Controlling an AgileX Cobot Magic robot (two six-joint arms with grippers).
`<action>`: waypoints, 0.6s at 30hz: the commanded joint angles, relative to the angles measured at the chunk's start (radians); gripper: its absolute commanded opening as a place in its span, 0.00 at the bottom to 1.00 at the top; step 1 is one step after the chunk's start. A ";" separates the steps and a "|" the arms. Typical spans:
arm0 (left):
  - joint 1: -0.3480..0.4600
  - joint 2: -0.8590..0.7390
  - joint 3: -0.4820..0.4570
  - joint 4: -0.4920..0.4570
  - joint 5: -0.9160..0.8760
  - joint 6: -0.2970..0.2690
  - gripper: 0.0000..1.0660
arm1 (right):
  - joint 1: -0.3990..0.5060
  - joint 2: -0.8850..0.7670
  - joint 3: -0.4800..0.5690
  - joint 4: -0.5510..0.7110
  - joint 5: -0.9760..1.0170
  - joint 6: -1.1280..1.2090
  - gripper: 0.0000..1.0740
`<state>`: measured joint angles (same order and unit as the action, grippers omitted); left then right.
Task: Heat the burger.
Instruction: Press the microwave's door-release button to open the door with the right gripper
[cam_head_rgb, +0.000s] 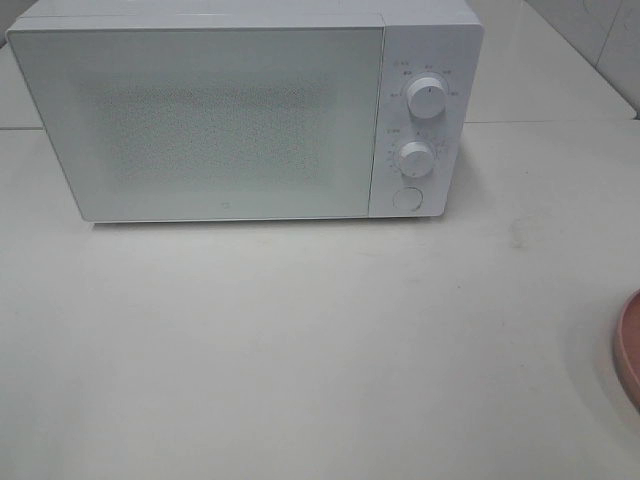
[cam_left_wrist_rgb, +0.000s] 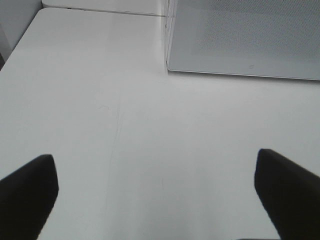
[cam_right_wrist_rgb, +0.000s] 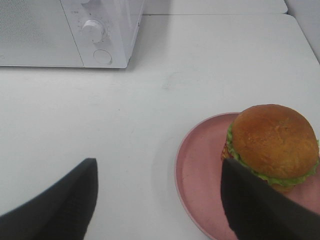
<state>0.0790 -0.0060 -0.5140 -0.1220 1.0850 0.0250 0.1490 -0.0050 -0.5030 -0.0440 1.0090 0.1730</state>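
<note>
The burger (cam_right_wrist_rgb: 275, 140) sits on a pink plate (cam_right_wrist_rgb: 200, 170) at the right side of the table (cam_right_wrist_rgb: 200, 65), close to the right gripper (cam_right_wrist_rgb: 159, 170), whose jaws stand spread and hold nothing.

The burger (cam_right_wrist_rgb: 274, 142) sits upright and whole on the pink plate (cam_right_wrist_rgb: 200, 165), off the plate's middle, with a broad bare stretch of plate to one side. Its glossy golden-brown bun domes on top; a green lettuce frill pokes out beneath, with a hint of red-orange filling
</note>
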 joint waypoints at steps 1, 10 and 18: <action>-0.004 -0.021 -0.001 -0.008 -0.015 0.003 0.94 | -0.001 -0.027 0.003 -0.002 -0.013 0.000 0.63; -0.004 -0.021 -0.001 -0.008 -0.015 0.003 0.94 | -0.001 -0.027 0.003 -0.002 -0.013 0.000 0.63; -0.004 -0.021 -0.001 -0.008 -0.015 0.003 0.94 | -0.001 0.015 -0.037 -0.011 -0.053 -0.005 0.63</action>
<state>0.0790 -0.0060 -0.5140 -0.1220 1.0850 0.0250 0.1490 -0.0040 -0.5150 -0.0450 0.9900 0.1730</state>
